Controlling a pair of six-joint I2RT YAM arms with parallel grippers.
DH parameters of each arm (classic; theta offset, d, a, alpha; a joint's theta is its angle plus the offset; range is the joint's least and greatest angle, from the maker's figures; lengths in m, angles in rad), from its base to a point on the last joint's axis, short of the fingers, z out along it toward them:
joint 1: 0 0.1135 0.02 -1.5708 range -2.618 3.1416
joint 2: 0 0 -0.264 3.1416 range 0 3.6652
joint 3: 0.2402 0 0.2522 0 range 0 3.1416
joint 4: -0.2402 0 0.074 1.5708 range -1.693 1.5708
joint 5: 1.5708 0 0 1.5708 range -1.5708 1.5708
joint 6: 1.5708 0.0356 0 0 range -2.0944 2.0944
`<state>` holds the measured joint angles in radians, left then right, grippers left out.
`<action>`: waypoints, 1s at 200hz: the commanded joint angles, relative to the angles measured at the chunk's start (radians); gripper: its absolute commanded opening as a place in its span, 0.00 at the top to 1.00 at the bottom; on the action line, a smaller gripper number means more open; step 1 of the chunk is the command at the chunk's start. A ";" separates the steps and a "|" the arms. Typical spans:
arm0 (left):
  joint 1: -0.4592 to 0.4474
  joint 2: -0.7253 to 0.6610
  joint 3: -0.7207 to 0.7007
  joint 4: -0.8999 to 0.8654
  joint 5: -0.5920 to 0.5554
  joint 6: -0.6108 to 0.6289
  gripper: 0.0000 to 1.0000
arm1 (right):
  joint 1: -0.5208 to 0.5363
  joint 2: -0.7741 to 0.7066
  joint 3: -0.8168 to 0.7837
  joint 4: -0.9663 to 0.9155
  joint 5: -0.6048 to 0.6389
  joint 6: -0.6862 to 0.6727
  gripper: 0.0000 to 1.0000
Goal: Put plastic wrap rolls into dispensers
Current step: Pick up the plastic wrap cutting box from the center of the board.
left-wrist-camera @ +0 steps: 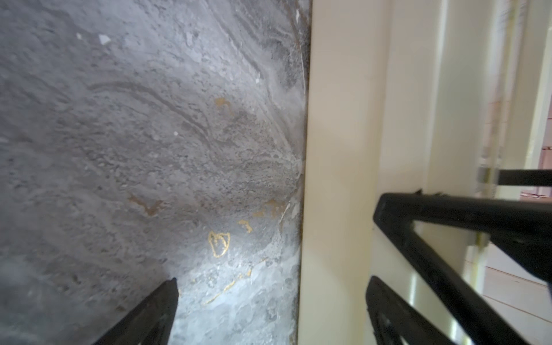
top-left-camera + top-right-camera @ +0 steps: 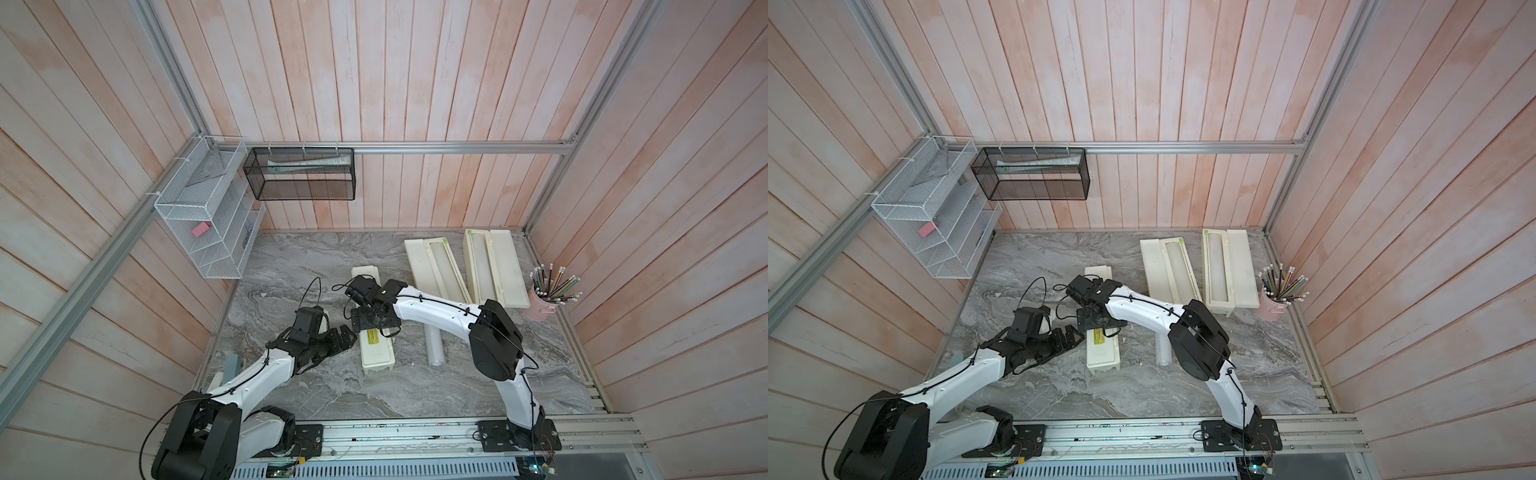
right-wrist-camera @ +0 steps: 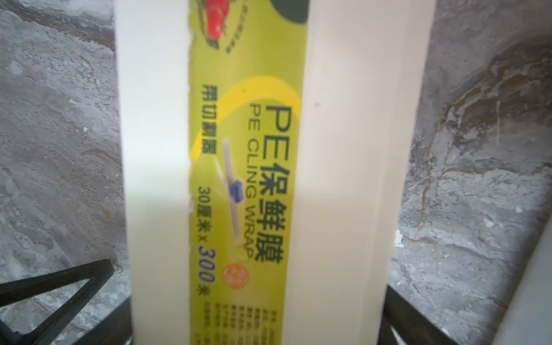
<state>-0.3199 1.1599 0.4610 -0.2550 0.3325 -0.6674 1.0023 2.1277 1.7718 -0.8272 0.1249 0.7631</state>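
Observation:
A closed cream dispenser (image 2: 376,353) (image 2: 1102,353) with a yellow-green label (image 3: 248,167) lies lengthwise mid-table. My right gripper (image 2: 371,318) (image 3: 249,277) is above its middle, open, with a finger on each side of the lid. My left gripper (image 2: 348,337) (image 1: 273,282) is open at the box's left flank (image 1: 337,149), one finger over the table and one over the box. A translucent plastic wrap roll (image 2: 434,347) (image 2: 1163,351) lies loose on the table to the right, partly under my right arm. Two open dispensers (image 2: 419,262) (image 2: 507,266) at the back right each hold a roll in the trough.
A pink cup of pencils (image 2: 542,307) stands beside the open boxes at the right wall. A white wire rack (image 2: 208,237) and a black mesh basket (image 2: 299,176) hang at the back left. The grey marble table (image 2: 299,266) is walled by wooden panels.

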 commanded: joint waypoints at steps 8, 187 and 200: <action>-0.003 -0.037 0.020 -0.035 -0.024 0.032 0.00 | -0.047 -0.016 -0.038 -0.037 0.011 -0.041 0.08; -0.552 -0.178 0.023 0.469 -0.744 0.516 0.00 | -0.447 -0.216 0.049 0.251 -0.409 -0.142 0.19; -0.583 -0.135 0.032 0.530 -0.782 0.613 0.00 | -0.460 -0.219 0.063 0.251 -0.435 -0.139 0.19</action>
<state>-0.8604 0.9672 0.4641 0.1337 -0.2932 -0.2741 0.5621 1.9476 1.7710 -0.6315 -0.2199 0.6220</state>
